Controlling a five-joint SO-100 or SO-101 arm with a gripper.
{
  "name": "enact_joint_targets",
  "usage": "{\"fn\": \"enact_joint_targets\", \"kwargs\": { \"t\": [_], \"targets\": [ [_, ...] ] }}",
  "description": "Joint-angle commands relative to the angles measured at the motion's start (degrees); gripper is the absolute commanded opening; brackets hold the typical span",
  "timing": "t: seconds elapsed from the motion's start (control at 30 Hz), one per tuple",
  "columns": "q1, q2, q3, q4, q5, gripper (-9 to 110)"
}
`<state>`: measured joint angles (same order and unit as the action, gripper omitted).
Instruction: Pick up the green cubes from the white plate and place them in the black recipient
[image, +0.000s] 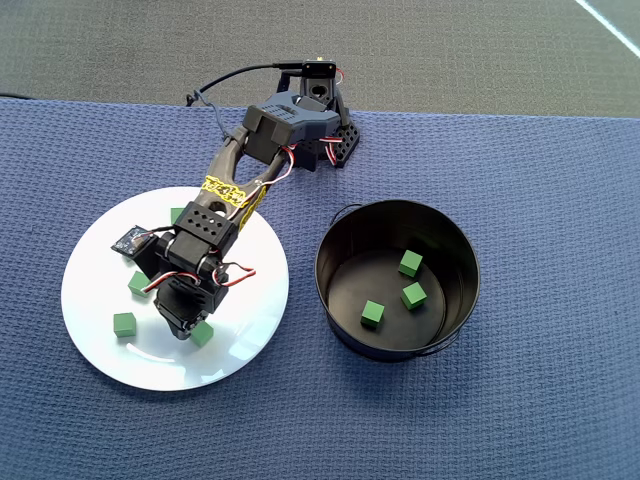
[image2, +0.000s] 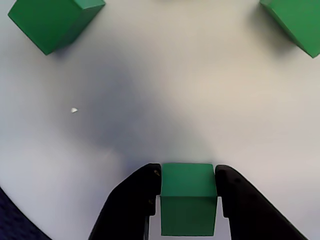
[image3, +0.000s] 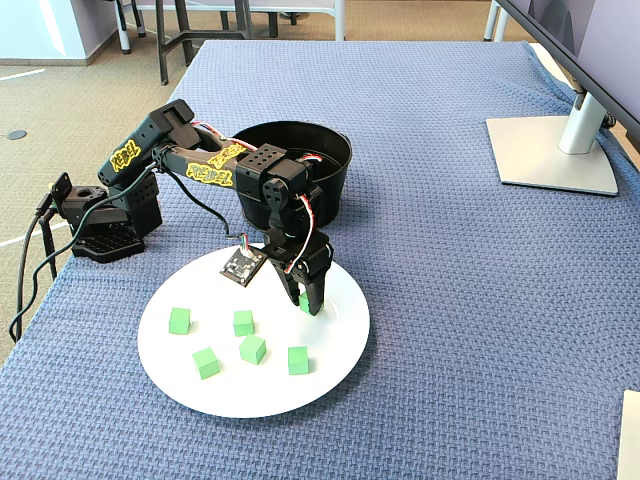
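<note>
Overhead view, left to right. White plate (image: 100, 345) lies on blue woven cloth (image: 560, 420), left of centre. On it: one green cube (image: 124, 324) at the plate's 8 o'clock, another (image: 138, 283) just above it toward 9 o'clock, partly under the arm. A third shows as a green edge (image: 177, 214) at 12 o'clock, mostly hidden by the arm. Black arm (image: 235, 185) reaches from its base (image: 325, 140) at the top down over the plate. Gripper (image: 190, 332) is low over the plate near 5 o'clock, with a green cube (image: 203, 334) at its tip.

Right of the plate, apart from it, stands the black tin (image: 330, 270). Three green cubes lie on its floor: one (image: 372, 314) at 7 o'clock, one (image: 413, 295) just right of centre, one (image: 410, 263) near 1 o'clock.

Wrist view. Gripper (image2: 187, 200) enters from the bottom edge. Both black fingers (image2: 135, 200) press the sides of a green cube (image2: 188, 197), pinching it; the cube's lower face meets the plate surface (image2: 165, 90). Two more cubes sit at the upper corners: 11 o'clock (image2: 50, 20) and 1 o'clock (image2: 297, 22), both cut off by the frame.

Fixed view. Five loose cubes lie on the plate (image3: 190, 400): (image3: 179, 320), (image3: 206, 362), (image3: 243, 322), (image3: 253, 349), (image3: 298, 360). Gripper (image3: 308, 303) is at the plate's 2 o'clock with green showing between its fingers. Monitor stand (image3: 545, 150) at far right.
</note>
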<state>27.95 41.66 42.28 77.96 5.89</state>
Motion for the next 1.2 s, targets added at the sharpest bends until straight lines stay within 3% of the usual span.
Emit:
{"fn": "enact_joint_targets", "kwargs": {
  "t": [0.0,0.43,0.73,0.9,1.07,1.1,1.17],
  "targets": [
    [1.3,7.6,-3.9,4.6,0.9,0],
    [0.2,45.5,17.7,9.1,0.4,0],
    [-22.1,69.4,35.7,9.4,6.1,0],
    [-36.7,70.9,43.4,5.6,8.8,0],
    [-43.9,64.0,50.9,-5.4,9.9,0],
    [-44.6,62.8,50.9,-6.0,10.0,2],
    [-46.1,62.3,50.0,-5.5,8.6,21]
  ]
}}
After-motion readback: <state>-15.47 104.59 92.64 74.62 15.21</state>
